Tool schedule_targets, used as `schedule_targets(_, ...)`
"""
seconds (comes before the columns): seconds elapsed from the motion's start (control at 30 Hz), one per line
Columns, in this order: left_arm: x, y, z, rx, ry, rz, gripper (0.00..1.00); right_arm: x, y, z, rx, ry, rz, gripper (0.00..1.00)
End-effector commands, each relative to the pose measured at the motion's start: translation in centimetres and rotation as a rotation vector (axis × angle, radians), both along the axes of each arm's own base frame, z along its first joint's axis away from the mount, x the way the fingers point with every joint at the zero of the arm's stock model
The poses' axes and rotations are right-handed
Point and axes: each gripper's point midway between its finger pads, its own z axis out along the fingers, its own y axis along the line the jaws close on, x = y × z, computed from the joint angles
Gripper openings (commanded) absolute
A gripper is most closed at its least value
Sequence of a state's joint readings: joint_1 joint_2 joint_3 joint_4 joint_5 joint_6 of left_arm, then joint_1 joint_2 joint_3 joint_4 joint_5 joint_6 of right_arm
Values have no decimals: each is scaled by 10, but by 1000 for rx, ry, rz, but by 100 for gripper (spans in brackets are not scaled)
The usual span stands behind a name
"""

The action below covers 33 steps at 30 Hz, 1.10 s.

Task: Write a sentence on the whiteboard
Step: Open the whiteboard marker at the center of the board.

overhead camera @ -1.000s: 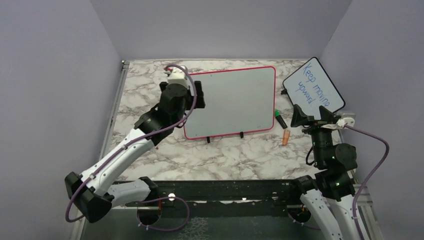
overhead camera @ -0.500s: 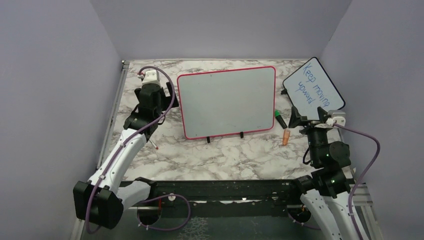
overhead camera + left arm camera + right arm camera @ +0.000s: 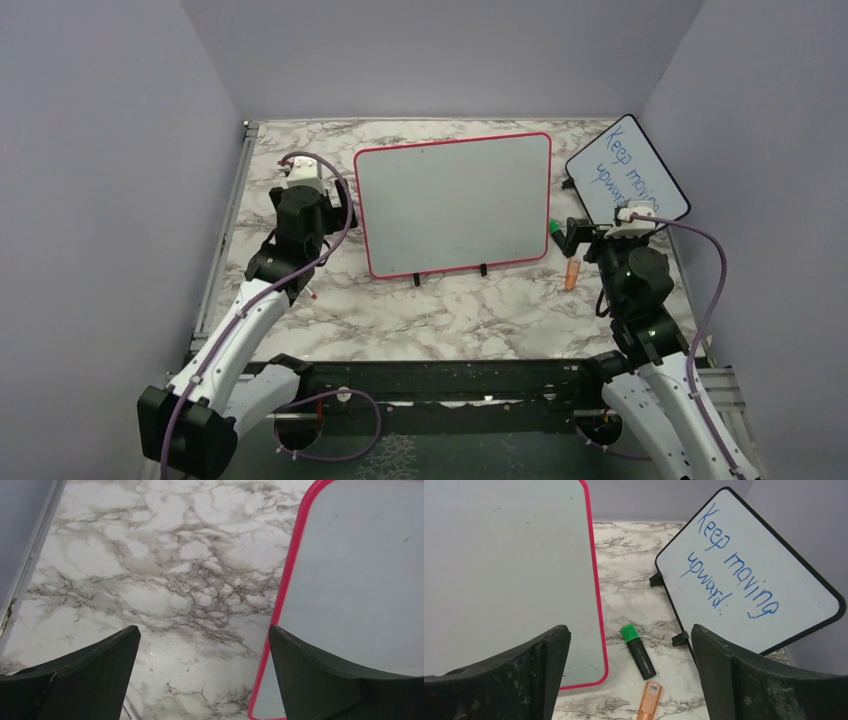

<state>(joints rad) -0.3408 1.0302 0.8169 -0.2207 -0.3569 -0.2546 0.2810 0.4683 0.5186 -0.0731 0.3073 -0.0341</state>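
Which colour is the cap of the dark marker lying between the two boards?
Green. The cap shows best in the right wrist view.

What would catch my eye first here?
The big pink-framed whiteboard sits blank in the middle of the marble table. To its right, a smaller black-framed board reads "Keep moving upward" in blue, with a green-capped marker and an orange pen between the two boards.

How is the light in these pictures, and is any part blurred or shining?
Top external view: soft, even light, the whiteboard looks grey, no glare. Left wrist view: a pale shiny patch on the marble table. Right wrist view: the blue writing on the black-framed board is sharp.
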Motion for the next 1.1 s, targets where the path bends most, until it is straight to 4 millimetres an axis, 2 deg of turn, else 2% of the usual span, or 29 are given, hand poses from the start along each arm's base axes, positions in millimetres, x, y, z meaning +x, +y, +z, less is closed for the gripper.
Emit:
schedule_targets(0.0, -15, -21, 32, -90, -149, -155, 99, 1, 20, 17, -50, 33, 121, 95)
schedule_targets(0.13, -24, -51, 29, -203, -182, -308, 99, -3, 45, 32, -29, 18, 265, 96)
schedule_targets(0.17, -25, -59, 33, -228, -181, -351, 99, -5, 50, 36, -24, 1, 295, 97)
schedule_targets(0.2, -23, -63, 41, -241, -188, -366, 99, -7, 52, 37, -17, -8, 306, 98)
schedule_targets(0.3, -14, -68, 45, -266, -174, -386, 99, -12, 62, 44, -11, -22, 364, 98)
schedule_targets(0.4, -1, -69, 45, -334, -173, -387, 99, -16, 64, 54, -23, -59, 387, 99)
schedule_targets(0.5, 6, -72, 39, -395, -153, -423, 99, -19, 63, 56, -23, -76, 388, 100)
schedule_targets(0.6, 2, -86, 34, -444, -134, -511, 99, -23, 64, 59, -22, -95, 400, 100)
schedule_targets(0.73, -3, -95, 28, -486, -128, -557, 99, -30, 64, 66, -8, -133, 406, 100)
schedule_targets(0.83, -2, -97, 22, -500, -115, -560, 99, -35, 63, 69, -5, -155, 409, 100)
schedule_targets(1.07, 15, -84, -1, -481, -70, -440, 99, -40, 64, 75, 0, -186, 423, 100)
